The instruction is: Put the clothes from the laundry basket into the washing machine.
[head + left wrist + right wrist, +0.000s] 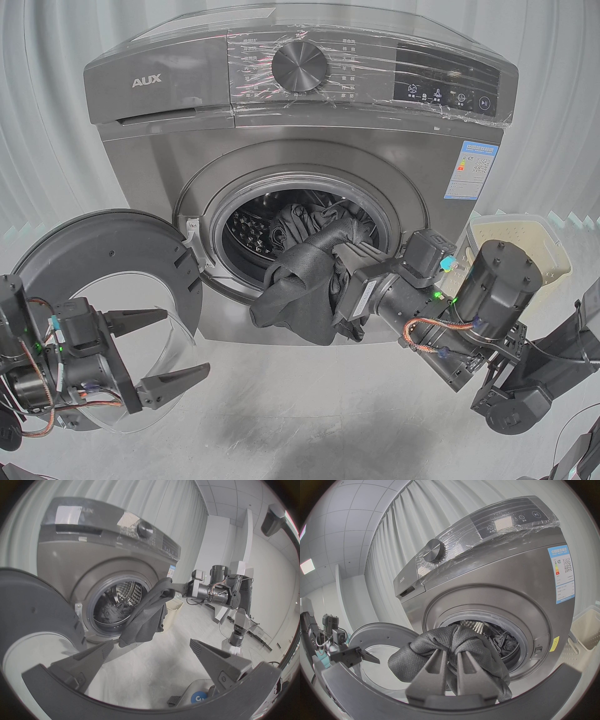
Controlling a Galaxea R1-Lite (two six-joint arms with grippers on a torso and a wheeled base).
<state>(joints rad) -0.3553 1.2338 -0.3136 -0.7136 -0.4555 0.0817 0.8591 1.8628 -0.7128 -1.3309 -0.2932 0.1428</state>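
The grey washing machine (350,156) stands in front of me, its round door (106,250) swung open to the left. My right gripper (350,240) is shut on a black garment (300,281) right at the drum opening (250,231). Part of the cloth drapes over the door rim and hangs down the front panel. More dark clothes (503,641) lie inside the drum. The same black garment (147,614) hangs from my right gripper (170,587) in the left wrist view. My left gripper (169,347) is open in front of the open door, holding nothing. The cream laundry basket (531,240) stands right of the machine.
Pale curtains (37,125) hang behind the machine. The grey floor (300,400) stretches before it. The open door (37,611) juts out close to my left gripper (150,653).
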